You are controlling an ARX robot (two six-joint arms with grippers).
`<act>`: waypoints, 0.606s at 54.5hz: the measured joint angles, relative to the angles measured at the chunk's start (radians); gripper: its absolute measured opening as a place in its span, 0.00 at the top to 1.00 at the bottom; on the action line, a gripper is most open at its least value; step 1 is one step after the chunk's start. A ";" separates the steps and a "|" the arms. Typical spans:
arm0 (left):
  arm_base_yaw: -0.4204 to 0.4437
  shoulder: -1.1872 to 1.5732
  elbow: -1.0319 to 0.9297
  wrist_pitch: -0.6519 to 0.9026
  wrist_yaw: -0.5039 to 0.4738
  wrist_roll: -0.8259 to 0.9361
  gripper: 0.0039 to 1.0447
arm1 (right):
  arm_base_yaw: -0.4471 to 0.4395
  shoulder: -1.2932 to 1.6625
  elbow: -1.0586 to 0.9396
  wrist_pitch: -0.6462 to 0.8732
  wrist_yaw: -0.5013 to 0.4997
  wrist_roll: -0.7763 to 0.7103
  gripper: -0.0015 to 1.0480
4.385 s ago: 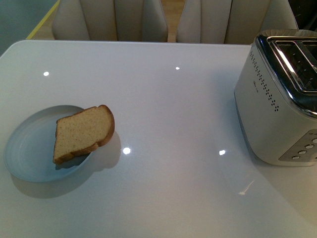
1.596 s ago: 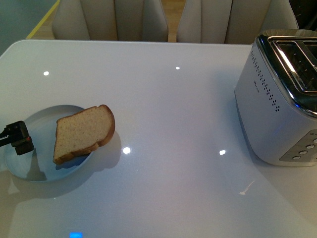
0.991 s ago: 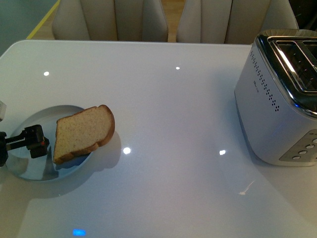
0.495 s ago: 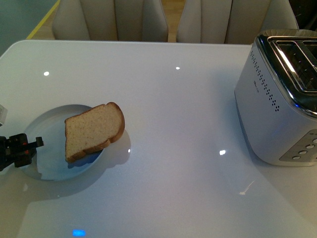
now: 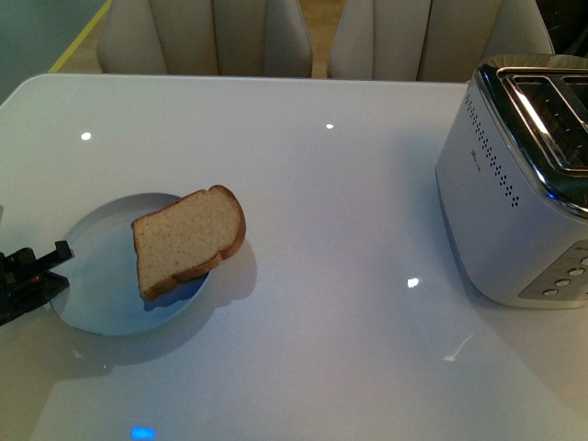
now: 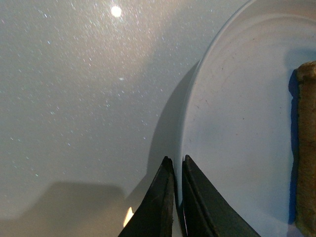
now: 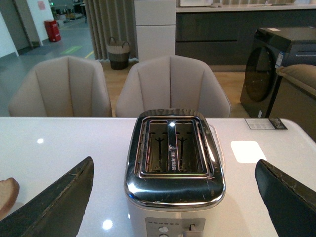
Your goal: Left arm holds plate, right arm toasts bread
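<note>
Presently left tool [image 6: 175,168] pinches the rim of the plate [image 5: 99,276]; right tool [image 7: 173,169] spread wide.

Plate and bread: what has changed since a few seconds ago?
The left gripper came in from the left, clamped the rim of the plate and dragged it rightward toward the toaster, the bread riding along. The toaster stayed put, slots empty.
</note>
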 joint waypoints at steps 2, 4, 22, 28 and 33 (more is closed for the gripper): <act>0.000 -0.003 -0.005 -0.003 0.010 -0.014 0.97 | 0.000 0.000 0.000 0.000 0.000 0.000 0.09; 0.000 -0.008 -0.010 -0.004 0.018 -0.027 0.97 | 0.000 0.000 0.000 0.000 0.000 0.000 0.09; -0.022 -0.090 -0.073 0.021 0.064 -0.134 0.97 | 0.000 0.000 0.000 0.000 0.000 0.000 0.09; -0.030 -0.122 -0.093 0.027 0.066 -0.146 0.97 | 0.000 0.000 0.000 0.000 0.000 0.000 0.09; -0.041 -0.158 -0.114 0.032 0.069 -0.169 0.97 | 0.000 0.000 0.000 0.000 0.000 0.000 0.09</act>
